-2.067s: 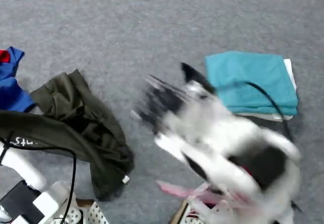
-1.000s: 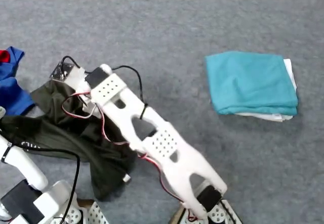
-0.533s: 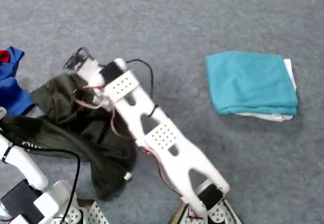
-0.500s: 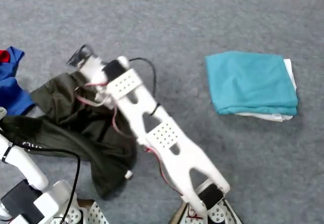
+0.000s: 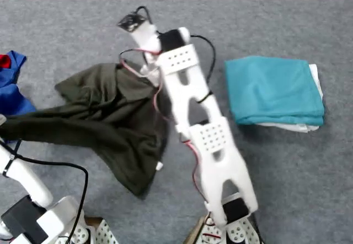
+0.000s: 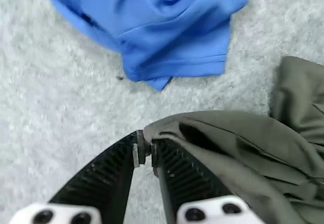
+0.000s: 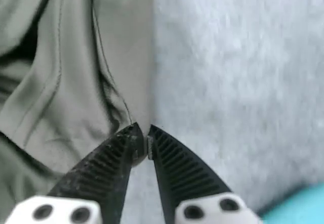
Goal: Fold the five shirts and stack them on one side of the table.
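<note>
A dark olive shirt (image 5: 105, 120) lies stretched across the left half of the grey table. My right gripper (image 7: 142, 135) is shut on the shirt's far edge, and its arm (image 5: 190, 106) reaches up the middle of the table. At the table's left edge my left gripper (image 6: 144, 150) is shut on another corner of the olive shirt (image 6: 243, 153). Beyond that corner lies a crumpled blue shirt (image 6: 152, 27), at the far left in the high view (image 5: 11, 92). A folded teal shirt (image 5: 273, 90) rests on a folded white one (image 5: 315, 76) at the right.
The grey table (image 5: 265, 29) has open room at the back and in front of the folded stack. Cables trail over the right arm and by the left arm's base (image 5: 33, 216).
The right arm has swung toward the table's back and right with the olive shirt's edge, pulling the bunched shirt out flatter and wider. The left gripper has kept its hold at the left edge.
</note>
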